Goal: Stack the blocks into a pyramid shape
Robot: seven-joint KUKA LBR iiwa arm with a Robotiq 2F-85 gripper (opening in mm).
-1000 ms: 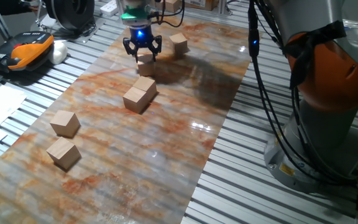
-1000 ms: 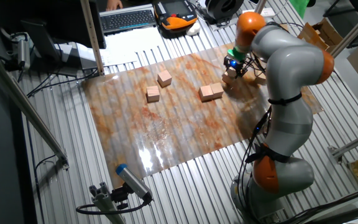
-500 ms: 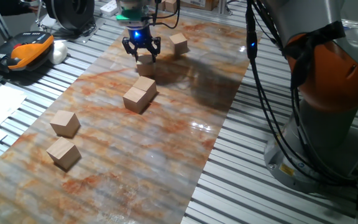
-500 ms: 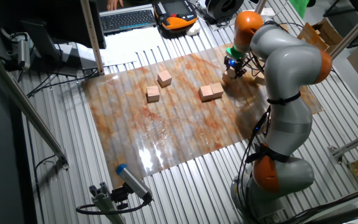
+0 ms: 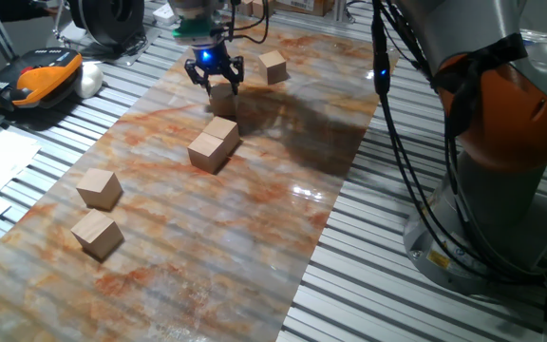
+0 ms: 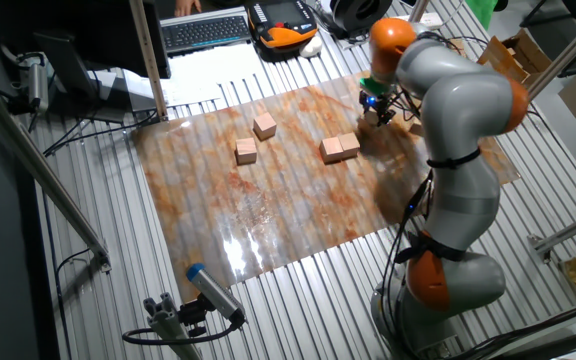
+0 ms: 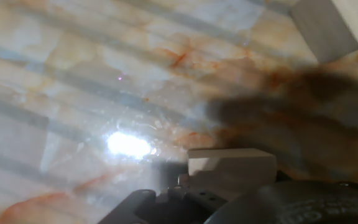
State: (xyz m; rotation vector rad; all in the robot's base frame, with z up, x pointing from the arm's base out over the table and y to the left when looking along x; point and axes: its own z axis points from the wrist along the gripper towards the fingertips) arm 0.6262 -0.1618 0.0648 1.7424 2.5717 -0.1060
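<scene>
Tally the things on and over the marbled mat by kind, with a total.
Tan wooden blocks: 6 (held block, far block, touching pair, two near blocks)
Two-finger gripper: 1
Total: 7

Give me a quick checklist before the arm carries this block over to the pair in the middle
1. Block held: the hand is closed on one block. Ok.
2. Block lifted off the mat: it appears raised, with a shadow below. Ok, likely.
3. Base pair: two blocks touching side by side. Ok.
4. Third base spot next to the pair: bare mat. Ok.
5. Remaining blocks: one behind, two near the front, all away from the path. Ok.
6. Grip centred: cannot tell; the hand view shows only the block's edge.
</scene>
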